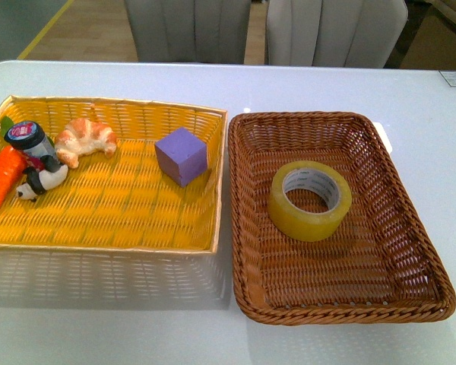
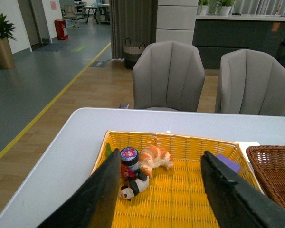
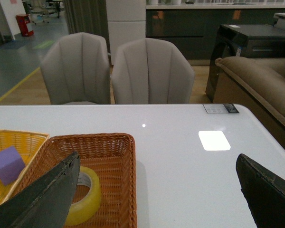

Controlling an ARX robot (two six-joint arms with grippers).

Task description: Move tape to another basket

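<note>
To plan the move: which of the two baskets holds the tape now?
The dark brown wicker basket, beside the yellow basket, holds the tape lying flat and nothing else.

Two trays side by side on the tabletop point(image 1: 289, 84), tape point(image 1: 310, 200) lying flat in the right basket point(image 1: 410, 266), left tray point(image 1: 99, 243) holding cube point(image 1: 181, 156) — croissant point(image 1: 86, 139), jar point(image 1: 30, 142) and carrot point(image 1: 1, 182) further left.

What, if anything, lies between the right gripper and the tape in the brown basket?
Nothing visible. The tape lies flat and alone in the brown basket, its top uncovered; the right gripper is open, held back from it.
</note>
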